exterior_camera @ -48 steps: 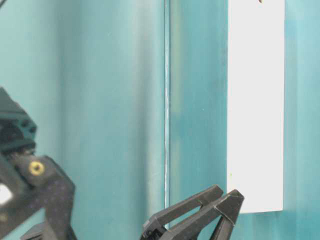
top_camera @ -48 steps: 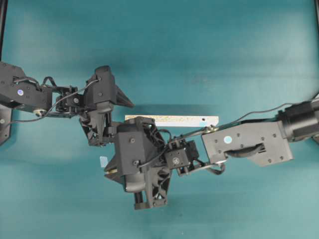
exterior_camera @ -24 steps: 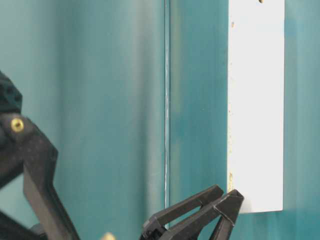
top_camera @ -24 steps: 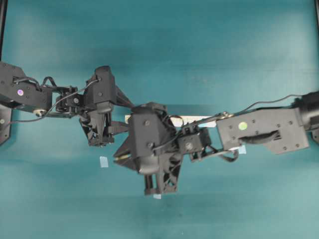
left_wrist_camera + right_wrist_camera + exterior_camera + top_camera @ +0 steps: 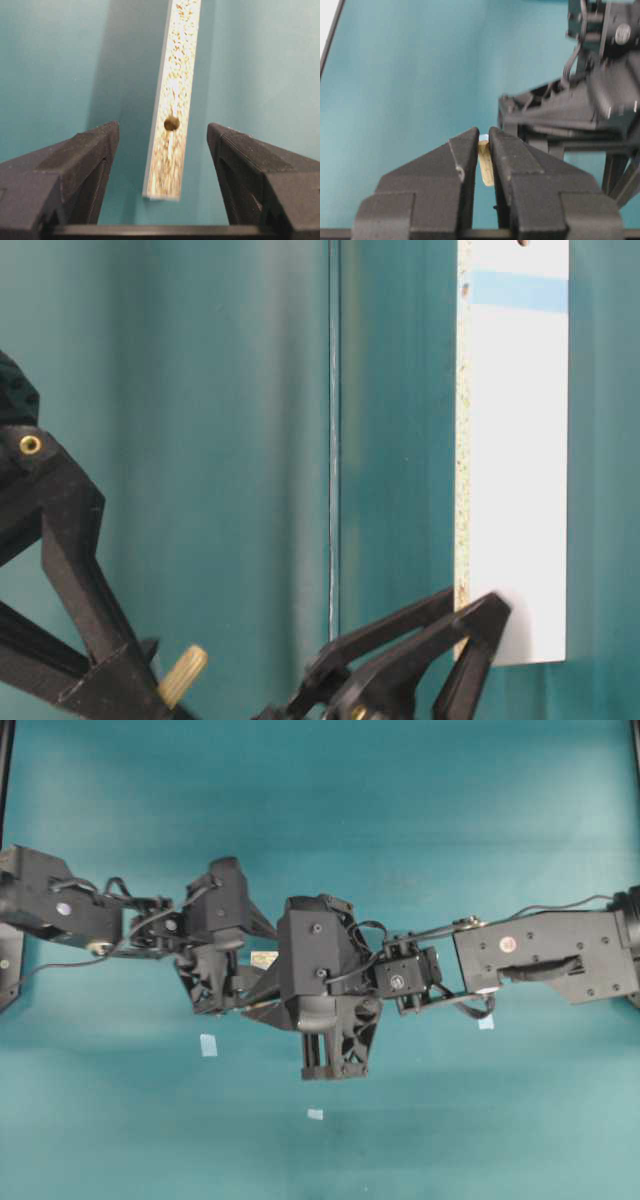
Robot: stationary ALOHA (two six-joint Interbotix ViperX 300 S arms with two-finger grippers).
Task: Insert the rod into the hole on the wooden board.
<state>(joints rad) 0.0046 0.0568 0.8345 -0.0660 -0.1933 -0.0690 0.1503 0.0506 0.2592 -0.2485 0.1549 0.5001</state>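
The right gripper (image 5: 484, 142) pinches the rod (image 5: 485, 162) beside the wide-open left gripper (image 5: 162, 145), whose fingers straddle the wooden board (image 5: 174, 100) and its hole (image 5: 171, 123). Since earlier, the right arm has moved up over the board

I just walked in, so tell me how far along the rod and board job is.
Done: the right gripper is shut on the rod. In hand: the open left gripper straddles the wooden board near a hole. Left: inserting the rod.
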